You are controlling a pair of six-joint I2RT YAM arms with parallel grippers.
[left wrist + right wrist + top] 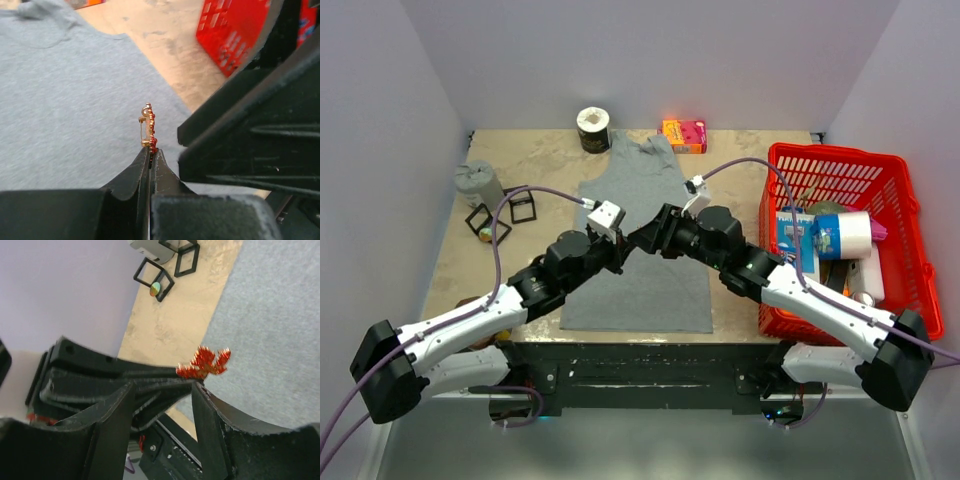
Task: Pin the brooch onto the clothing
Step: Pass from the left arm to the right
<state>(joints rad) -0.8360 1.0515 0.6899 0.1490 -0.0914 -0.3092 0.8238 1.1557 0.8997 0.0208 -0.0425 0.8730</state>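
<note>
The clothing (640, 190), a grey sleeveless top, lies flat in the middle of the table and fills much of the left wrist view (65, 90) and the right wrist view (280, 315). Both grippers meet above its middle. My left gripper (150, 150) (620, 250) is shut on the brooch (148, 127), a tiny orange-red pin held edge-on with its gold clasp showing, high above the fabric. My right gripper (164, 387) (645, 238) stands open. Its right finger tip is just below the brooch (204, 362), and the left gripper's fingers (125, 375) lie between its jaws.
A red basket (840, 165) (225, 35) with several items stands at the right. A tape roll (593, 128) and an orange-pink box (684, 135) sit at the back edge. A grey object (478, 182) and black square frames (505, 212) (155, 277) lie at the left.
</note>
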